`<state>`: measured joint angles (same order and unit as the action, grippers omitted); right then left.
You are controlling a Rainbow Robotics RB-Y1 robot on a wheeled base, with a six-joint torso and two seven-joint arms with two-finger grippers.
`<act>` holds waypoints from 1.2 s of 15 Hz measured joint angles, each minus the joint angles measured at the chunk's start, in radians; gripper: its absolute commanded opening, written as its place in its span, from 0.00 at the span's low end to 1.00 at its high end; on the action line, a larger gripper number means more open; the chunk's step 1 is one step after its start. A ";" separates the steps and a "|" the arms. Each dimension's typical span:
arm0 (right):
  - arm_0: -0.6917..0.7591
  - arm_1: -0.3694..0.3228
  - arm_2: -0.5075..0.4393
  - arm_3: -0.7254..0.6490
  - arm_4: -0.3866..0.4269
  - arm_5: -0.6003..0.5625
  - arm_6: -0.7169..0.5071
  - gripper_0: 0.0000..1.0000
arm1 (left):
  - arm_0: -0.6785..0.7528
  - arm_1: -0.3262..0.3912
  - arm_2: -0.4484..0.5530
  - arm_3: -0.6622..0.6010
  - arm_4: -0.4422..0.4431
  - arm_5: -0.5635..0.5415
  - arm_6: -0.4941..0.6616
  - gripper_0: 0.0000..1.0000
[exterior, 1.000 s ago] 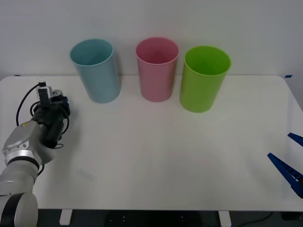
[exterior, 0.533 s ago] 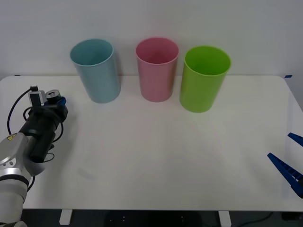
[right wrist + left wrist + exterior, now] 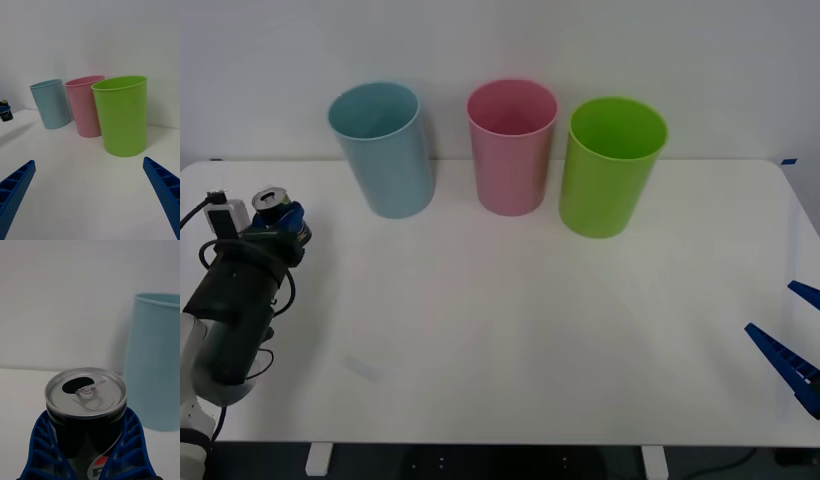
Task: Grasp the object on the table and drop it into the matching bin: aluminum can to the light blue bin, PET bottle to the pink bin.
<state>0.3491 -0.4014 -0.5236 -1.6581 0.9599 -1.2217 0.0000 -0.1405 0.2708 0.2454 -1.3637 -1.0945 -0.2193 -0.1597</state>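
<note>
The left gripper pinches the aluminum can between its blue ribbed fingers, which wrap both sides of the dark body. The can stands upright in the grip, its silver top showing, over the left part of the table. It is clear of the tabletop.

The light blue bin stands ahead of this gripper and off to its right, apart from the can; beyond it along the same row are the pink bin and a lime green bin.

The right gripper waits with fingers spread wide, far across the table, holding nothing.

By the look of it the grasp is made. Left to do: carry the can over the light blue bin's open mouth and release it.
</note>
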 measured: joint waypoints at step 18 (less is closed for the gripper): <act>0.000 0.000 0.000 0.000 0.000 0.000 0.000 1.00 | 0.013 0.072 -0.025 -0.386 -0.007 -0.007 0.345 0.00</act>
<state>0.3491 -0.4014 -0.5236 -1.6581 0.9599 -1.2217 -0.0001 -0.1272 0.3427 0.2206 -1.7501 -1.1014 -0.2266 0.1853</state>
